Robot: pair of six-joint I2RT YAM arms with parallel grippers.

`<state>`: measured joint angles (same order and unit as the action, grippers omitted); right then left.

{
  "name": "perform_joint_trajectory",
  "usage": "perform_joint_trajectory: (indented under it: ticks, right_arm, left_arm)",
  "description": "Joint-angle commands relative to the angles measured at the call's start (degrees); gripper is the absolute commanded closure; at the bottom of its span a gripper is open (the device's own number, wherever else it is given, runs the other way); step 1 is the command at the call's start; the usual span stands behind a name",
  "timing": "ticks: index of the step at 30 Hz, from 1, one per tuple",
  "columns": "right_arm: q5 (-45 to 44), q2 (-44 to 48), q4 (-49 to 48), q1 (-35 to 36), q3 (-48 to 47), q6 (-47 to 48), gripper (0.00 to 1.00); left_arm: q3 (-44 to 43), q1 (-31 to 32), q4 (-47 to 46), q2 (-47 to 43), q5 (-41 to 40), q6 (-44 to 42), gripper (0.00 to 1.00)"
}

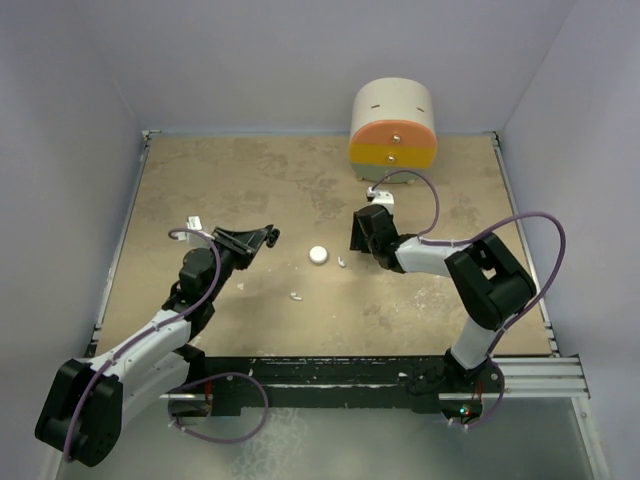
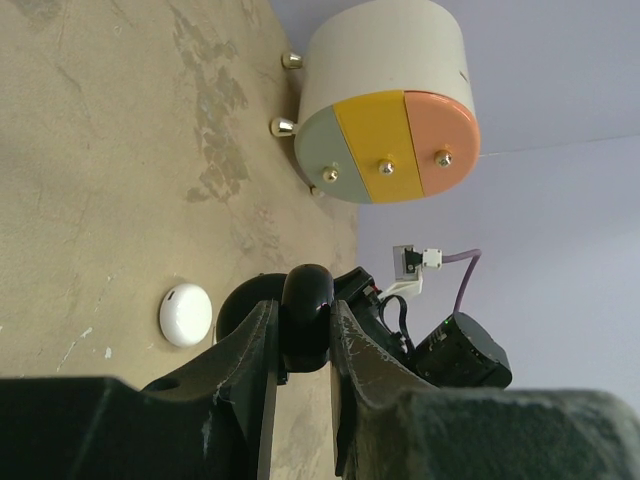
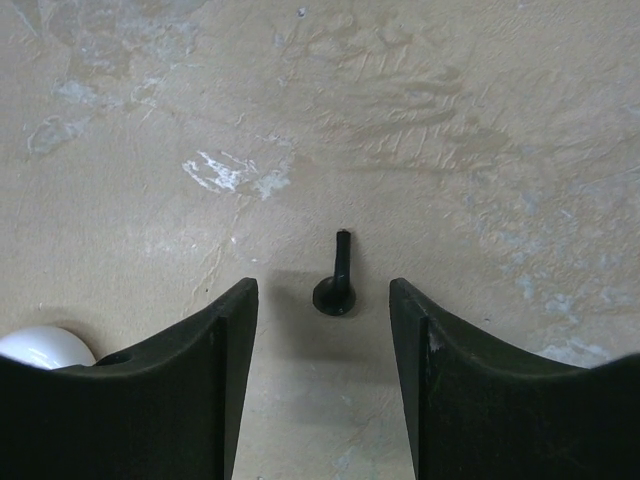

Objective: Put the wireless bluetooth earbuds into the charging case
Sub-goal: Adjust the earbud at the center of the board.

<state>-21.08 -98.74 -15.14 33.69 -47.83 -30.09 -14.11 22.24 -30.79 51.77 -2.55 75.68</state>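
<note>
My left gripper (image 2: 302,318) is clamped on a glossy black round disc (image 2: 307,288), likely the charging case. Farther out, my right gripper (image 3: 322,300) is spread wide astride a tiny black stemmed earbud (image 3: 337,280) lying on the tan table (image 3: 450,120). I judge it light, hard and slippery, so I should pinch the bulb. Only the overhead view shows two small white earbuds (image 1: 342,262) near the white round disc (image 1: 318,255).
</note>
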Motion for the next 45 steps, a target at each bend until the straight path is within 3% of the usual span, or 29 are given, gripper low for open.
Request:
perform_joint_trajectory:
  ticks: [1,26,45]
  right_arm:
    - [2.4,-0.7,-2.5,0.0,0.5,-1.0,0.42]
    - [3.5,-5.1,1.0,7.2,-8.6,-4.7,0.42]
    - [4.3,-3.7,2.0,7.3,-7.4,-5.4,0.42]
  left_arm:
    - [0.1,-0.3,-3.6,-0.6,0.2,-0.8,1.00]
    - [0.5,-0.3,-2.1,-3.0,0.0,-1.1,1.00]
    - [0.1,-0.4,-2.7,-1.9,0.2,-1.1,1.00]
